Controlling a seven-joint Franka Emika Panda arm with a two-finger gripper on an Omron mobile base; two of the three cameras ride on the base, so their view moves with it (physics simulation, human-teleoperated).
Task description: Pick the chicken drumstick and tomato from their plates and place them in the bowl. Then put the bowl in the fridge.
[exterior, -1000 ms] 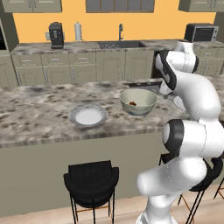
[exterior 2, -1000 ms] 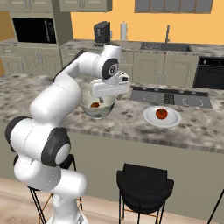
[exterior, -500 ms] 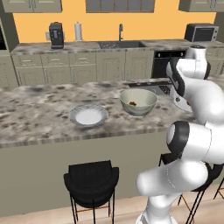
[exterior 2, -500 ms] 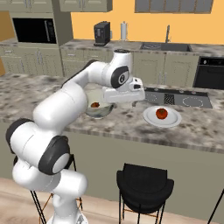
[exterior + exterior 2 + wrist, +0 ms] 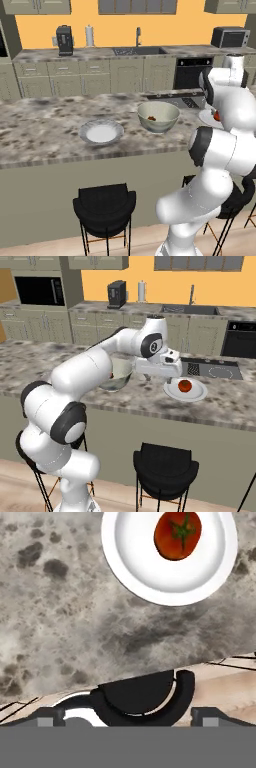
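One tomato [image 5: 177,534] sits on its plate [image 5: 135,567] on the surface [image 5: 60,612], ahead of my hand [image 5: 167,372] and off to one side; I keep the fingers wide apart, holding nothing.

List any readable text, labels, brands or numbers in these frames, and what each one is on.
None readable.
Microwave: no legible brand or digits.
Coffee machine: no legible marking.
Oven: front is plain dark, no text.
Plate, tomato, bowl: no print or label.
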